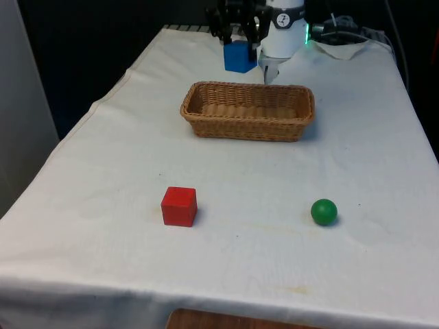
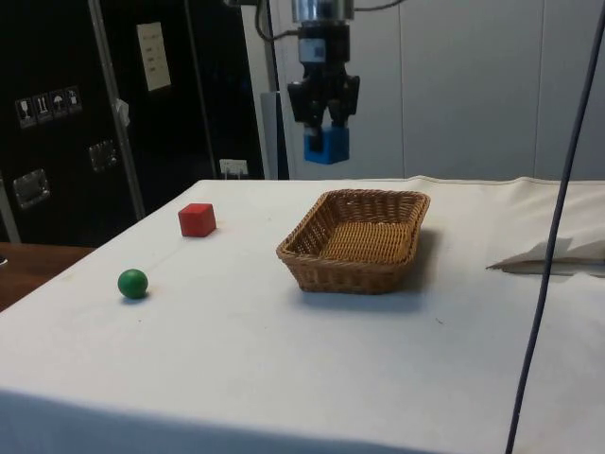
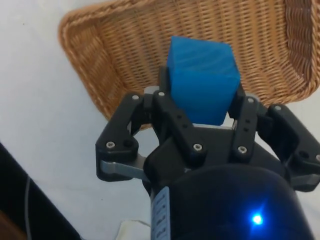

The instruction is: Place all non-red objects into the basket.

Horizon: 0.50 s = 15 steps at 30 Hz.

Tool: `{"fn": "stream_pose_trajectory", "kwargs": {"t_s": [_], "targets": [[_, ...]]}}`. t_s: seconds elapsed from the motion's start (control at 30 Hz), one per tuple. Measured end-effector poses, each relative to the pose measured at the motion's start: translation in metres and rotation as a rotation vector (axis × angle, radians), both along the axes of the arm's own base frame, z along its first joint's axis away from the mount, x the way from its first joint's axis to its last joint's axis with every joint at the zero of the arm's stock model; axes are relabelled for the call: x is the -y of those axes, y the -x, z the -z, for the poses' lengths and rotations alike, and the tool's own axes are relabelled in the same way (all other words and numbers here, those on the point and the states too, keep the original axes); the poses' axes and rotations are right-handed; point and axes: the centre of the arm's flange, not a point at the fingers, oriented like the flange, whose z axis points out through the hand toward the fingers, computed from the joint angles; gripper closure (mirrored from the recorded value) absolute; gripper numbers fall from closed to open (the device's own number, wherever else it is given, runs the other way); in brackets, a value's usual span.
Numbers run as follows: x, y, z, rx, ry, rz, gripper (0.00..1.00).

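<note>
My gripper [image 1: 239, 49] [image 2: 326, 132] [image 3: 200, 107] is shut on a blue cube [image 1: 239, 57] [image 2: 326, 145] [image 3: 201, 77] and holds it in the air, high over the wicker basket [image 1: 247, 110] [image 2: 356, 239] [image 3: 125, 55]. The wrist view looks down past the cube onto the basket's woven floor. A red cube [image 1: 179, 206] [image 2: 197, 219] sits on the white cloth towards the near edge at the front view's left. A green ball [image 1: 324, 212] [image 2: 132, 283] rests on the cloth at the front view's right.
A crumpled fold of white cloth [image 2: 553, 257] lies on the table beyond the basket, close to the robot's base. A thin dark cable [image 2: 548, 236] hangs down across the side view. The table's near edge [image 1: 219, 301] runs in front of the cube and ball.
</note>
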Motion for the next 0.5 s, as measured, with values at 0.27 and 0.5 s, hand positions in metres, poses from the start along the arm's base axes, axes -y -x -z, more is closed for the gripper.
{"fn": "stream_pose_trajectory", "kwargs": {"t_s": [0.27,0.5], "targets": [[0.016,0.024,0.030,0.004,0.004,-0.017,0.97],[0.020,0.038,0.048,0.006,0.010,-0.032,0.97]]}}
